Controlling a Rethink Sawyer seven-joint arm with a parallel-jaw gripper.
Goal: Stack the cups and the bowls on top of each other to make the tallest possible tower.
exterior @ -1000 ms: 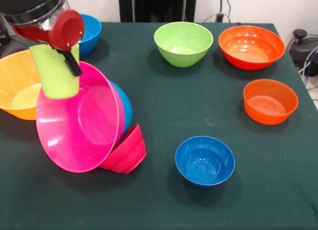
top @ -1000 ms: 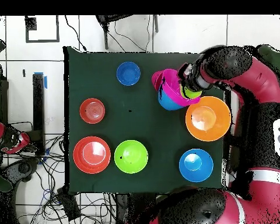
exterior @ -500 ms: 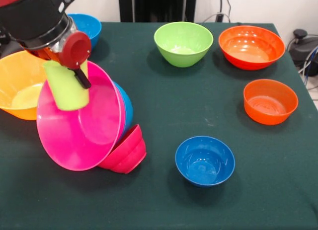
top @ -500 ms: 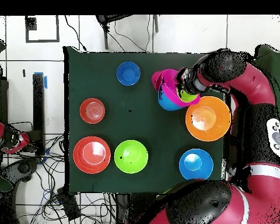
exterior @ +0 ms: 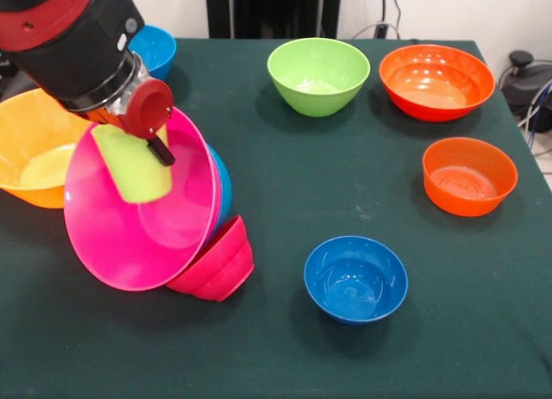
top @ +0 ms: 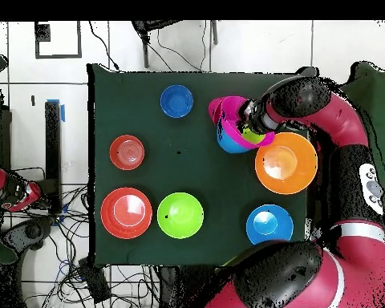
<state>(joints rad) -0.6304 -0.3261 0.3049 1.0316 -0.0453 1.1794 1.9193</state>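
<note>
My gripper (exterior: 142, 147) is shut on the lime-green cup (exterior: 132, 165), which hangs tilted in the mouth of the large pink bowl (exterior: 129, 235). That pink bowl stands tipped on its side, leaning on a medium blue bowl (exterior: 222, 185) behind it, with a small crimson bowl (exterior: 220, 263) lying against its lower rim. In the overhead view the cup (top: 257, 137) shows as a sliver beside the pink bowl (top: 230, 118), under the gripper (top: 254, 128). One black fingertip (exterior: 161, 152) shows on the cup's right side.
A large orange bowl (exterior: 26, 149) sits just left of the pile. Upright on the green table are a blue bowl (exterior: 155, 46), a green bowl (exterior: 317, 74), a large red-orange bowl (exterior: 435, 80), a medium orange bowl (exterior: 468, 176) and a small blue bowl (exterior: 355, 278).
The gripper has carried the cup down and to the right, deeper into the pink bowl's mouth, and tilted it further. The bowls on the table have stayed put.
</note>
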